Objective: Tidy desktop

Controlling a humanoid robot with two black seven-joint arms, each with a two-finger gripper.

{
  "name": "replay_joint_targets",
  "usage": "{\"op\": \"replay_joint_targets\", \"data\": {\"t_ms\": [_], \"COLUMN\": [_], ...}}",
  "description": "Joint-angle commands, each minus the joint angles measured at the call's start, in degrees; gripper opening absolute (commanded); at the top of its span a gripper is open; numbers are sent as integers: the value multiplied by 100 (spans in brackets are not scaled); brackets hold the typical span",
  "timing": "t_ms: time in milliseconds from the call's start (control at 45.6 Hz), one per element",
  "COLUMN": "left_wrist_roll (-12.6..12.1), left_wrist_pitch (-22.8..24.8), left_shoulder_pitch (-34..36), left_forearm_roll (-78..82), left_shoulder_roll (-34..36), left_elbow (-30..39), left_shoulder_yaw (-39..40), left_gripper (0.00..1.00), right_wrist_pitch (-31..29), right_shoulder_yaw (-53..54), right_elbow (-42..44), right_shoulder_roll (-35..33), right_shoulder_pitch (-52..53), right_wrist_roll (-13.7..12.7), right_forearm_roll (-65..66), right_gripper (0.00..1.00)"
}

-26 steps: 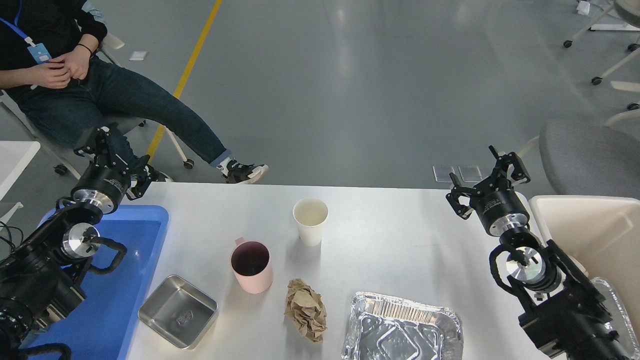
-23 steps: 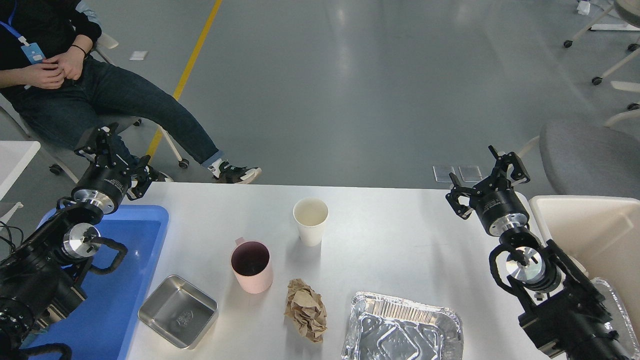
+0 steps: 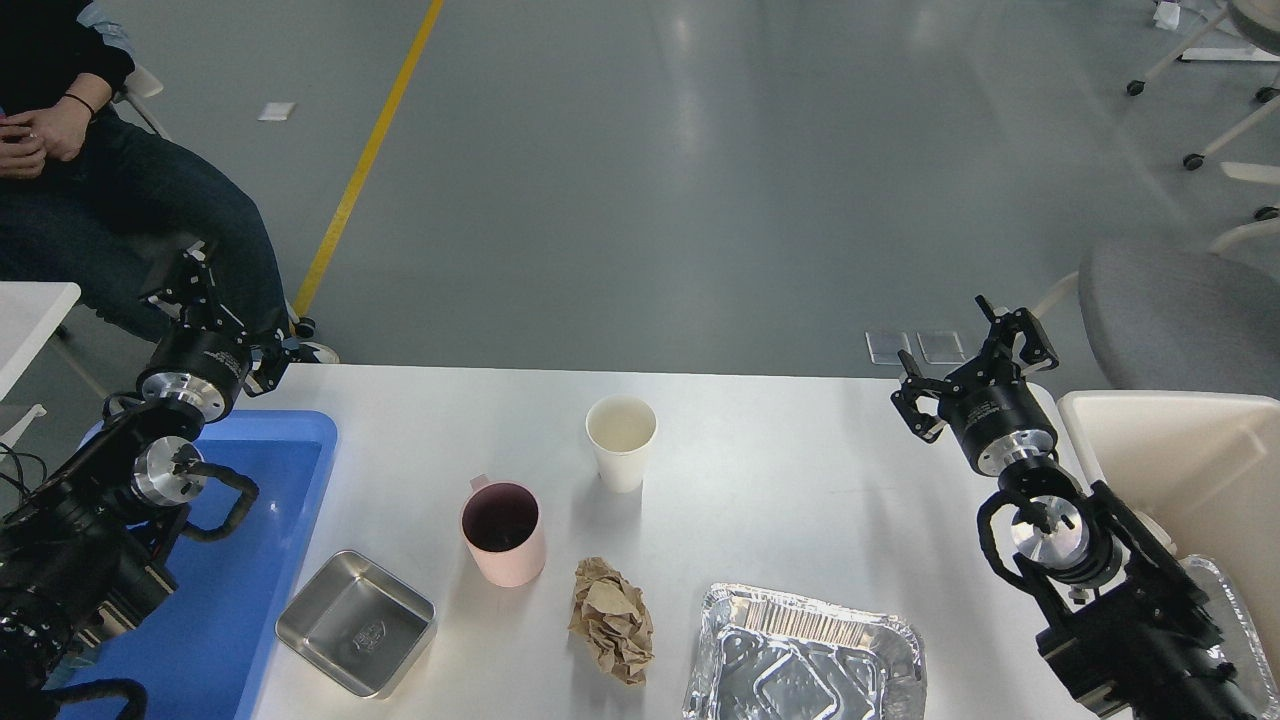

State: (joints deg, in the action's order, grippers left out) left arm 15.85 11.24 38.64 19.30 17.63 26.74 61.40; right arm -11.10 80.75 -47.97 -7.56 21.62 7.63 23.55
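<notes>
The white desktop (image 3: 780, 480) holds a white paper cup (image 3: 621, 440), a pink mug (image 3: 503, 533), a small square steel tray (image 3: 356, 622), a crumpled ball of brown paper (image 3: 612, 620) and a foil tray (image 3: 800, 660) at the front edge. My left gripper (image 3: 228, 318) is open and empty above the desktop's far left corner, behind the blue tray. My right gripper (image 3: 965, 352) is open and empty above the far right part of the desktop, beside the bin. Both grippers are well apart from the objects.
A blue plastic tray (image 3: 250, 560) lies at the left edge under my left arm. A cream-coloured bin (image 3: 1180, 470) stands at the right edge. A seated person (image 3: 90, 180) is at the far left, and a grey chair (image 3: 1170, 310) behind the bin.
</notes>
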Motion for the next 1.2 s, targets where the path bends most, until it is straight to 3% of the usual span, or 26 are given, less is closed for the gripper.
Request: {"op": "replay_joint_targets", "data": {"t_ms": [0, 175, 438, 679, 876, 1008, 1117, 1183], "left_wrist_roll": [32, -3, 111, 120, 103, 94, 164, 409], "left_wrist_pitch": [-17, 53, 360, 1284, 1433, 2178, 2733, 2918], "left_shoulder_pitch": [48, 135, 944, 1023, 918, 926, 1006, 1076], "left_forearm_roll": [4, 380, 1445, 1752, 2930, 3018, 3176, 3256], "left_shoulder_roll": [-14, 196, 1435, 3174, 5037, 6573, 7516, 7921], "left_elbow": [7, 51, 191, 1903, 3890, 4971, 5333, 5403], "left_shoulder_yaw": [13, -320, -3351, -4996, -5164, -5147, -5076, -5050], "left_gripper": [97, 97, 97, 97, 97, 97, 97, 97], "right_wrist_pitch": [11, 20, 3, 3, 20, 20, 20, 20], "right_shoulder_yaw": [3, -6, -6, -24, -348, -498, -507, -525], "right_elbow": [-1, -1, -1, -10, -28, -28, -19, -28], "right_shoulder_roll": [0, -44, -211, -430, -580, -650, -659, -668], "right_shoulder_pitch": [-18, -18, -18, 0, 26, 87, 132, 149], "right_wrist_roll": [-7, -7, -24, -42, -59, -59, -51, -59], "right_forearm_roll": [1, -8, -8, -8, 9, 9, 27, 62], "right_gripper": [100, 100, 100, 100, 100, 100, 100, 100]}}
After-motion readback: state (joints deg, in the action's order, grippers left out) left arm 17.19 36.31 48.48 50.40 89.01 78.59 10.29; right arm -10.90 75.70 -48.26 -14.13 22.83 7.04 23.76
